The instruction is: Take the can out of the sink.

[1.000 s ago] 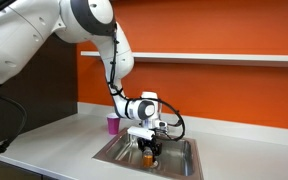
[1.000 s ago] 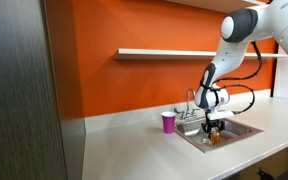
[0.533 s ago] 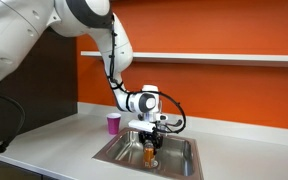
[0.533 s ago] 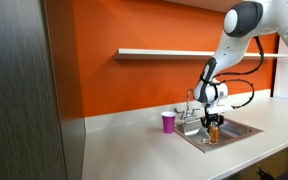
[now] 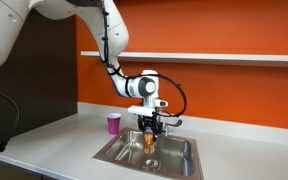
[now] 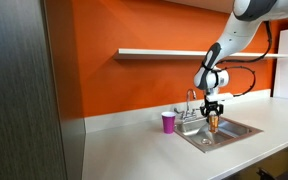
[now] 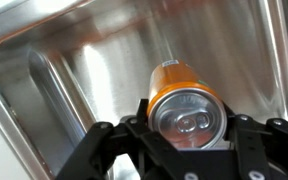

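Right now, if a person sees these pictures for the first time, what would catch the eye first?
The bright orange wall behind the counter dominates both exterior views. Next comes the white arm, whose end effector grips the orange can over the steel sink; the wrist view shows the can's silver top close up. A pink cup stands on the counter beside the sink.

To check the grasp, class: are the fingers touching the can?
Touching. The wrist view shows the fingers pressed against both sides of the can near its top.
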Robot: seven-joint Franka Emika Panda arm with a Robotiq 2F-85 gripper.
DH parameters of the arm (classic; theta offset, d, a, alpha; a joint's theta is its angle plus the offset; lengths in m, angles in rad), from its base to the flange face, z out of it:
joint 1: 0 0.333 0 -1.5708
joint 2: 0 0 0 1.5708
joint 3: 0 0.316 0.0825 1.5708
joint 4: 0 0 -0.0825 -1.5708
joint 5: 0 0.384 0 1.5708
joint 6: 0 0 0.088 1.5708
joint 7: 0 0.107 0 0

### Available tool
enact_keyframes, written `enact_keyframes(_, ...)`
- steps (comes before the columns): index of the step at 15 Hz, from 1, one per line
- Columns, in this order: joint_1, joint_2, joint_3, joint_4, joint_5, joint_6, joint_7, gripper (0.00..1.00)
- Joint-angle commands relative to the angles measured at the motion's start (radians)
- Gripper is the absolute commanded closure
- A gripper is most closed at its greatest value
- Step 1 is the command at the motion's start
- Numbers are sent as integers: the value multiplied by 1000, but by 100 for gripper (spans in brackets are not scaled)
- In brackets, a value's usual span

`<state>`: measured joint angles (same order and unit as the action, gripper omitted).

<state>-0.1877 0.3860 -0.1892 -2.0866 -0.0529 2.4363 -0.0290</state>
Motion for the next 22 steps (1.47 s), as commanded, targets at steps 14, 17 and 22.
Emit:
enact_keyframes(14, 145, -390, 108, -229, -120, -145, -41, 61)
enact_keyframes(17, 170, -429, 140, -255, -112, -156, -62, 61)
enact_keyframes(22, 217, -455, 193, -281, -101, -153, -97, 61)
